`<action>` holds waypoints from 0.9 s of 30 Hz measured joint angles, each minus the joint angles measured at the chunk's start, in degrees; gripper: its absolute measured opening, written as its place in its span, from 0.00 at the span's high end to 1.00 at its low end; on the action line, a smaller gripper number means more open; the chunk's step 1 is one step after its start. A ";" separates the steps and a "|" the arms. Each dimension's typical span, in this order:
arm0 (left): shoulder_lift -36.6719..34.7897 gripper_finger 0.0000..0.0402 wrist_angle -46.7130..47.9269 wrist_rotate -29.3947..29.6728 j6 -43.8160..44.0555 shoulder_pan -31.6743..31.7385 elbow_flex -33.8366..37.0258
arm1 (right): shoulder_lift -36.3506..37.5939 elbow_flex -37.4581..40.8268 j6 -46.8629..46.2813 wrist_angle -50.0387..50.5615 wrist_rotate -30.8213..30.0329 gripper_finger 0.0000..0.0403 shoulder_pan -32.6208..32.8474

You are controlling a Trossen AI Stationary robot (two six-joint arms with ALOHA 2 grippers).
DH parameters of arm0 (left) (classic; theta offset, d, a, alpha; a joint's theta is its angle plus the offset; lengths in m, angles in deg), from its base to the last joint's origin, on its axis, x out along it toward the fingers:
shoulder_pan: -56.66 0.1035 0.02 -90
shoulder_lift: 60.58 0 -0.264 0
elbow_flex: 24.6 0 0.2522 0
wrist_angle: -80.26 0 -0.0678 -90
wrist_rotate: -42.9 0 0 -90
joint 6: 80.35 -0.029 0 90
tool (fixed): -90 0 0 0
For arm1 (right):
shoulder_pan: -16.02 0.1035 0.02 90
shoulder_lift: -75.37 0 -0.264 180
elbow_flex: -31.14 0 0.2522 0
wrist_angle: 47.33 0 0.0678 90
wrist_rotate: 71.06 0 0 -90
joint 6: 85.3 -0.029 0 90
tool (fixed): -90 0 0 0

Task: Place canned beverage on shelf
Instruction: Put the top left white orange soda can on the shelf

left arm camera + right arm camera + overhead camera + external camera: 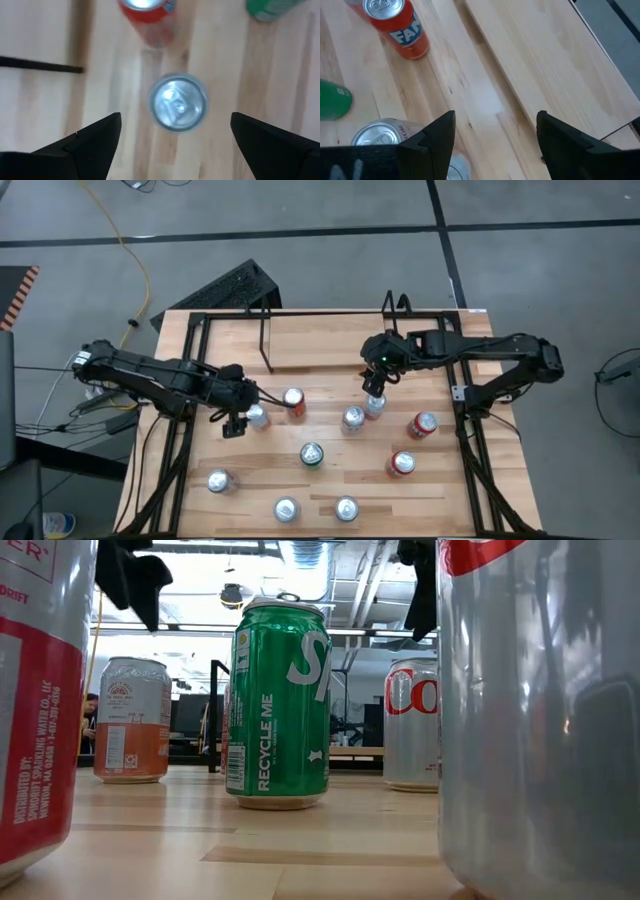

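Several canned beverages stand upright on the wood table. My left gripper (233, 425) hangs open, pointing steeply down, above and just left of a silver can (257, 416). In the left wrist view that can's top (178, 102) shows between and beyond the open fingers, untouched. An orange can (293, 402) stands right of it. My right gripper (373, 388) is open over bare wood (496, 114), above a silver can (373, 405) and next to another (352, 418). The shelf (320, 340), black wire with a light wood floor, stands at the far edge with no can on it.
A green can (312, 454) stands mid-table and two red cans (422, 425) (401, 464) to the right. Three silver cans (218, 480) (287, 508) (346, 508) stand near the front edge. A black tubular frame (190, 380) borders the tabletop.
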 joint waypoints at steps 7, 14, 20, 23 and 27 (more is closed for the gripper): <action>-0.02 0.10 -5.60 0.47 -3.57 0.02 1.96 | 0.00 0.00 -0.09 -0.89 0.02 0.36 0.00; 0.00 0.10 -10.13 -2.60 -3.76 0.08 5.67 | 0.00 0.00 -0.17 -1.75 0.04 0.36 -0.04; -0.02 0.10 -10.66 -1.34 -6.41 0.15 5.68 | 0.00 0.00 -0.17 -1.77 0.07 0.36 -0.07; -0.05 0.10 -11.20 -1.47 -7.30 0.15 6.11 | 0.01 0.00 -0.15 -1.77 0.08 0.36 -0.07; -1.73 0.10 -14.64 -3.07 -5.78 0.21 9.17 | 0.02 0.00 -0.15 -1.84 0.09 0.36 -0.07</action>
